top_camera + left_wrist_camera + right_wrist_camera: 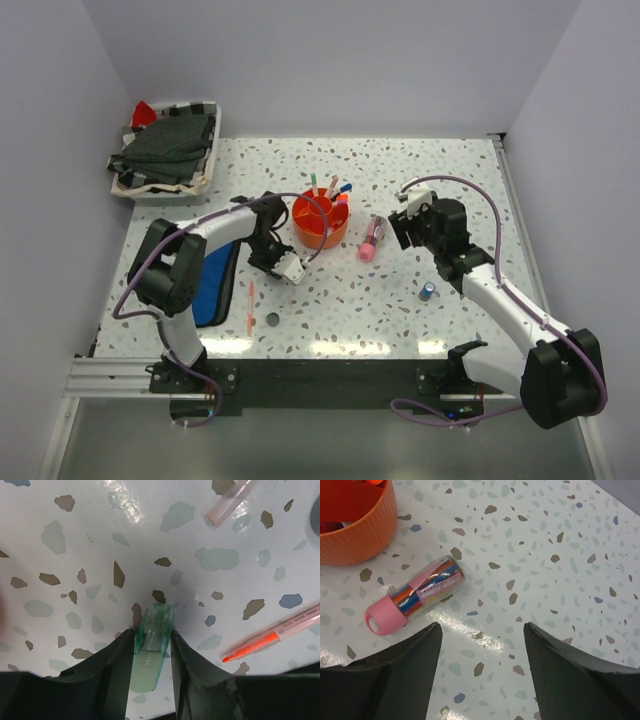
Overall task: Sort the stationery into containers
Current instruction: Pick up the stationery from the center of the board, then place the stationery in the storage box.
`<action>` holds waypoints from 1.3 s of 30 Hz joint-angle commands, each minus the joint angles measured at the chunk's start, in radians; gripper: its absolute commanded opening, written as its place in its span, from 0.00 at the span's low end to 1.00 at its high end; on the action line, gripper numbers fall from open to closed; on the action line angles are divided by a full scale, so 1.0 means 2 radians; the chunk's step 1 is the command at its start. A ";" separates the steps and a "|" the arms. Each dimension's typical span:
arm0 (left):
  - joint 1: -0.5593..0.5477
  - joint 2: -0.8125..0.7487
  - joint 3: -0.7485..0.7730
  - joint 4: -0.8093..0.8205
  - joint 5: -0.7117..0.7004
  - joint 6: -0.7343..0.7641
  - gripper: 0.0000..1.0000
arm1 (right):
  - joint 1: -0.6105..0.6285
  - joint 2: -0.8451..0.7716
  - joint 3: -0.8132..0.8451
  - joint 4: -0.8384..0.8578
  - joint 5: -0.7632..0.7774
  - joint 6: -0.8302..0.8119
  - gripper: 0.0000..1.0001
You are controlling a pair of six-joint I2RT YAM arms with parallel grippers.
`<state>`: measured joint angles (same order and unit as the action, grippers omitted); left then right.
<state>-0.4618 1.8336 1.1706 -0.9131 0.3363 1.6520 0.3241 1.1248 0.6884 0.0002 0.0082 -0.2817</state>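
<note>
Fingers [112, 680] of the left gripper [151, 637] pinch a translucent green piece [156, 622], seemingly a pen cap or short marker. The jaws are closed in against its sides, and its tip pokes out over the speckled table [75, 540]. It looks light, stiff and slick, so I judge that it could twist in a narrow pinch and is best gripped squarely across its body. Off to its right an orange pen [270, 637] lies flat on the table. In the top view this gripper sits near the orange organiser [322, 238], on its left and nearer side. The right gripper [482, 627] is spread wide and holds nothing. The fat pink tube [415, 597] lies ahead and left of its gap, beside the organiser. Round and smooth, the tube may roll, so take it across the barrel.
</note>
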 commanded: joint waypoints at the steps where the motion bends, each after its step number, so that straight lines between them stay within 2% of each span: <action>1: -0.007 -0.002 -0.057 0.055 -0.015 0.002 0.39 | -0.003 0.004 0.009 0.001 -0.003 0.001 0.71; 2: -0.008 -0.003 -0.061 0.061 -0.015 0.002 0.38 | -0.003 0.005 0.013 0.001 -0.003 0.001 0.71; 6: -0.009 0.008 -0.023 0.026 0.006 -0.025 0.23 | -0.002 0.011 0.025 -0.012 0.000 -0.005 0.70; 13: -0.011 -0.030 0.134 -0.101 0.084 -0.072 0.17 | -0.003 0.030 0.052 -0.010 0.000 -0.009 0.70; 19: -0.013 -0.038 0.242 -0.150 0.135 -0.146 0.16 | -0.003 0.050 0.063 -0.002 -0.003 -0.010 0.70; 21: -0.011 -0.053 0.252 -0.119 0.168 -0.204 0.15 | -0.002 0.061 0.065 -0.002 -0.003 -0.009 0.70; 24: 0.002 -0.075 0.239 -0.006 0.232 -0.292 0.16 | -0.003 0.075 0.081 -0.004 -0.003 -0.005 0.70; 25: 0.009 -0.079 0.232 0.066 0.247 -0.320 0.17 | -0.003 0.078 0.084 -0.006 -0.003 -0.004 0.70; 26: 0.013 -0.083 0.220 0.102 0.272 -0.377 0.17 | -0.003 0.080 0.088 -0.012 -0.003 -0.004 0.70; 30: 0.038 -0.082 0.191 0.274 0.310 -0.506 0.17 | -0.003 0.081 0.098 -0.019 -0.002 -0.011 0.70; 37: 0.088 -0.039 0.150 0.441 0.352 -0.685 0.15 | -0.003 0.070 0.089 -0.025 0.004 -0.012 0.70; 39: 0.092 -0.023 0.149 0.475 0.356 -0.702 0.14 | -0.003 0.067 0.088 -0.028 0.007 -0.013 0.70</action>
<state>-0.3050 1.7355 1.4910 -0.2337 0.9665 0.4740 0.3202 1.2945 0.8421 -0.0502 0.0086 -0.2935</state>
